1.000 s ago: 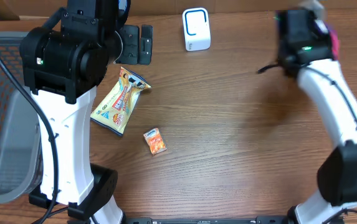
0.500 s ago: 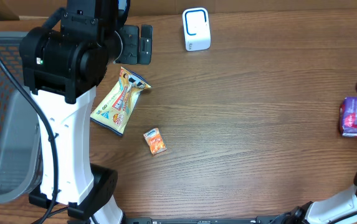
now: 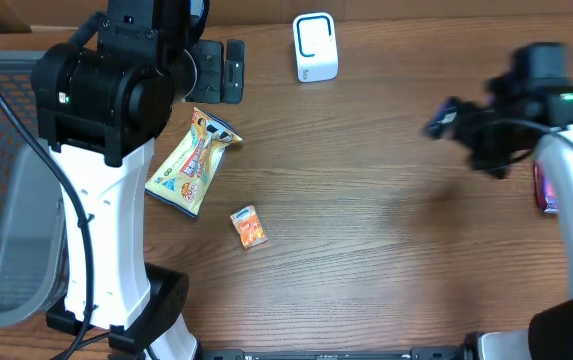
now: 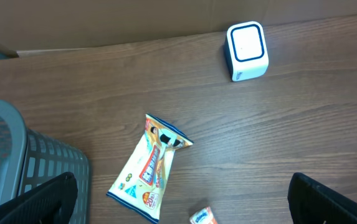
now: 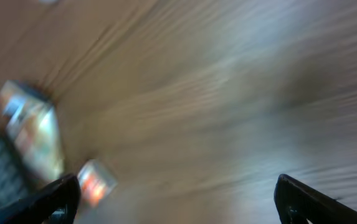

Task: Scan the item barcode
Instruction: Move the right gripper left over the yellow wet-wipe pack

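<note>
The white scanner with a blue ring (image 3: 315, 47) (image 4: 248, 50) stands at the table's far edge. A yellow snack bag (image 3: 194, 162) (image 4: 150, 168) (image 5: 32, 134) and a small orange packet (image 3: 249, 226) (image 4: 203, 217) (image 5: 96, 182) lie left of centre. A purple packet (image 3: 543, 187) lies at the right edge, half hidden behind my right arm. My right gripper (image 3: 442, 122) (image 5: 178, 202) hangs open and empty over the table's right half, blurred by motion. Above the yellow bag my left gripper (image 3: 222, 72) (image 4: 184, 208) stands open with nothing in it.
A grey mesh basket (image 3: 6, 200) (image 4: 16, 168) sits on the table's left side. A cardboard wall (image 4: 103, 22) runs along the far edge behind the scanner.
My right gripper has opened and let go of the purple packet, which now lies at the right edge. The right arm has swung back over the table. The left arm has not moved.
</note>
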Robot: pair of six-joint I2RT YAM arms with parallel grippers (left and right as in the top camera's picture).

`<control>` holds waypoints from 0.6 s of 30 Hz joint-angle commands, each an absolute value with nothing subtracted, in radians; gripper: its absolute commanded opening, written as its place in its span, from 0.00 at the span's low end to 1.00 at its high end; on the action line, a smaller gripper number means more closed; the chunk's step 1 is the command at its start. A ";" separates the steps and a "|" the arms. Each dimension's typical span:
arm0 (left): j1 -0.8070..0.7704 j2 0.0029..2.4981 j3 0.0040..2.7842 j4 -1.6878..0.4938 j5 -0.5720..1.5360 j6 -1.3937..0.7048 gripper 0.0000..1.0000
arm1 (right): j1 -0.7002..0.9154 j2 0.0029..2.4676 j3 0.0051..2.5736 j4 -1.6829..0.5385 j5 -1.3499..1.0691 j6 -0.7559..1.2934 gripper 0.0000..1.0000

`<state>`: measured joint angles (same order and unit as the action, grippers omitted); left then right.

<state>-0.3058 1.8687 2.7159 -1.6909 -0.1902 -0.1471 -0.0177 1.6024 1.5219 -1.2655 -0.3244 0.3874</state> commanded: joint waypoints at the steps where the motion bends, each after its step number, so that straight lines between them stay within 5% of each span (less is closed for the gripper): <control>1: -0.302 1.878 2.716 -1.689 -0.183 -0.135 1.00 | 0.133 1.607 1.415 -1.230 -0.474 0.580 1.00; 10: -0.302 1.878 2.716 -1.689 -0.183 -0.135 1.00 | 0.471 1.637 1.090 -0.691 -0.548 0.692 1.00; 18: -0.287 1.860 2.718 -1.607 -0.298 -0.204 0.99 | 0.587 1.722 1.088 -0.157 -0.440 0.756 1.00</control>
